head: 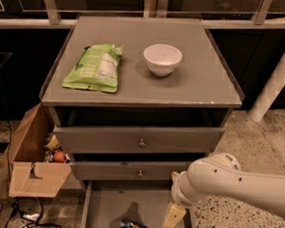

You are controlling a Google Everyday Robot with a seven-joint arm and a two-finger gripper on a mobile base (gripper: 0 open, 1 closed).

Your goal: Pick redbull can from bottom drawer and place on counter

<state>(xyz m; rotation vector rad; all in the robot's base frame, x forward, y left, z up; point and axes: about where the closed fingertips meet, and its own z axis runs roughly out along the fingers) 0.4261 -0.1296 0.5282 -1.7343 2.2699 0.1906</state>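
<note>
Cardboard box (37, 177) sits left of the cabinet. On the table (207, 86) lie a green snack bag (93, 67) and a white bowl (162, 59). Nearer, the redbull can (133, 227) lies in the open bottom drawer (103, 205). The end effector (174, 217) hangs just right of it, apart; it is fully open.

The bottom drawer (102, 210) stands pulled out, and its grey floor is bare left of and behind the redbull can (133, 227), which lies near the drawer's front. The gripper (174, 217) hangs over the drawer's right side, just right of the can, and the white arm (240, 182) comes in from the drawer's right. Two upper drawers (130, 156), partly pulled out, overhang the drawer's rear. A cardboard box (32, 172) sits left of the drawer. Above the drawer, the counter (202, 85) holds a green snack bag (94, 67) on its left and a white bowl (162, 59) near its middle; its right part is bare.
</note>
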